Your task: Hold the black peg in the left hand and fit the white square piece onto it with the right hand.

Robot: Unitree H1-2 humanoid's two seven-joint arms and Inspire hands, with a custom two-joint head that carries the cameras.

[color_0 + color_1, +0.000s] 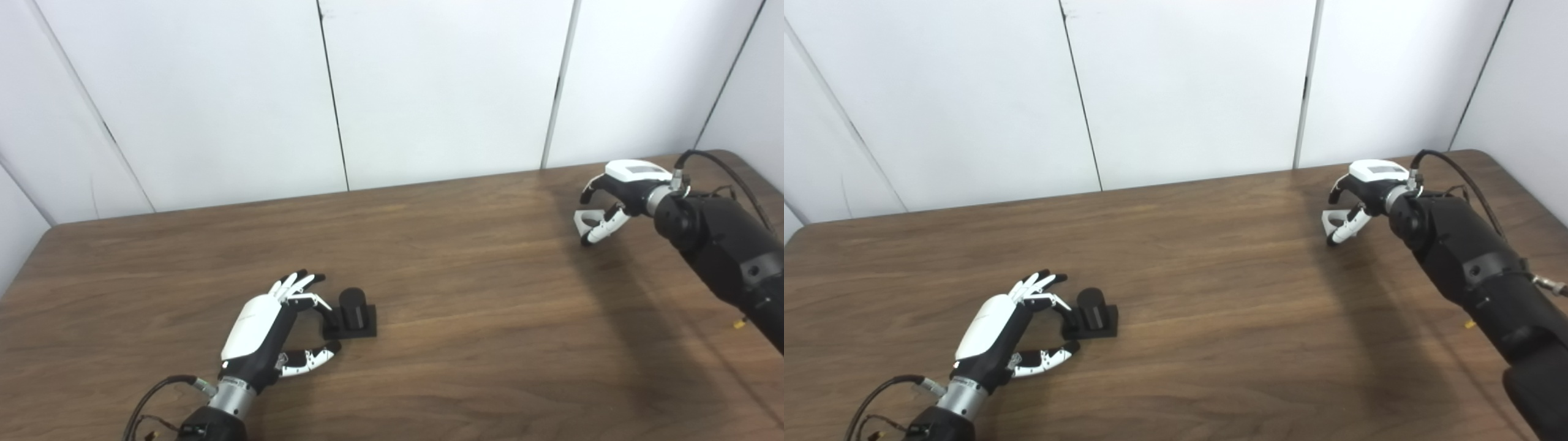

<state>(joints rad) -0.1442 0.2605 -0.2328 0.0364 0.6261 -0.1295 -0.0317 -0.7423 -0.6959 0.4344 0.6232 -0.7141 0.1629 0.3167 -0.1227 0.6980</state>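
Black peg [353,312] stands near-left on the table [465,294], ungrasped; left hand [269,331] spread open beside it. Far right, right hand [609,205] curls. White piece at its fingers; fitting remains.

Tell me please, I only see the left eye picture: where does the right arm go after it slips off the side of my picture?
Observer: In the right eye view the right arm carries on down the right side, all the way to the picture's bottom edge.
Operator: Is anything sticking out of it down there?
Observer: Yes, a small silver plug juts out of the arm's side, close to the picture's right edge.
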